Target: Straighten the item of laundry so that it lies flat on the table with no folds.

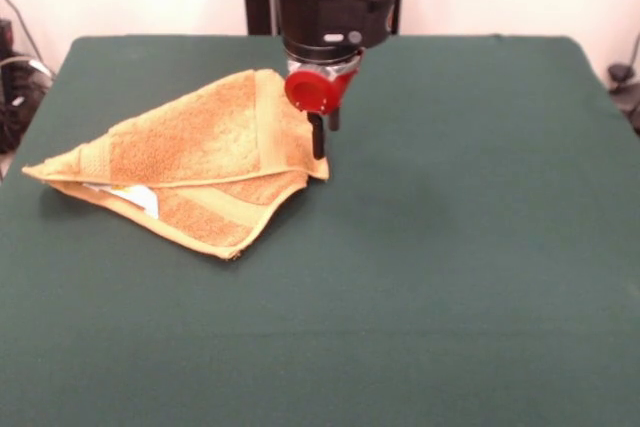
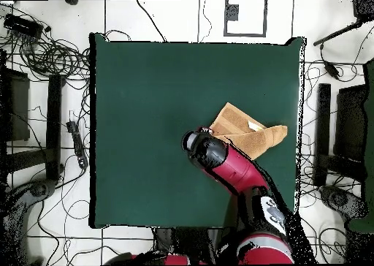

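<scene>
Item: hand towel (image 1: 200, 162), golden-orange terry cloth, woven border bands, small white tag (image 1: 135, 197) showing at its lower left edge. Location: left of centre on the green desk (image 1: 450, 277) in the front view; right of centre in the overhead view. Condition: folded over itself into a rough triangle, at least two layers, lower layer peeking out along the bottom edge.

Handling, as judged: light, limp, no stiffness; the pile should grip well and drag slightly on the felt. Best hold is a single top-layer corner or hem, not the stacked edge.

Gripper (image 1: 324, 137): tips low at the towel's right-hand corner; whether the jaws pinch cloth I cannot tell.
</scene>
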You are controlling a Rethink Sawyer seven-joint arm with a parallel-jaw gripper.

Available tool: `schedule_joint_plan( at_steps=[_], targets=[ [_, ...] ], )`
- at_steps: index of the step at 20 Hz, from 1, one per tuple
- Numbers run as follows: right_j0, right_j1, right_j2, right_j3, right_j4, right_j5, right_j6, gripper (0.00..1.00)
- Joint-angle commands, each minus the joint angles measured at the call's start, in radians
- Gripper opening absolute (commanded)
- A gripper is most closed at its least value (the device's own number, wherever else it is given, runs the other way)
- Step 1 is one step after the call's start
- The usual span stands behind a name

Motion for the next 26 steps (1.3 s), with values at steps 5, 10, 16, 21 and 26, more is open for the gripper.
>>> schedule_joint_plan(
  at_steps=[5, 10, 16, 21, 26],
  targets=[
    [-0.038, 0.010, 0.078, -0.003, -0.004, 0.028, 0.031, 1.00],
    [-0.015, 0.027, 0.061, -0.038, 0.004, 0.062, 0.051, 1.00],
    [0.004, -0.023, 0.011, -0.068, -0.013, 0.200, 0.055, 1.00],
    [0.038, -0.037, -0.041, -0.099, -0.022, 0.286, 0.089, 1.00],
    [0.066, -0.018, -0.056, -0.132, -0.007, 0.306, 0.116, 1.00]
  ],
)
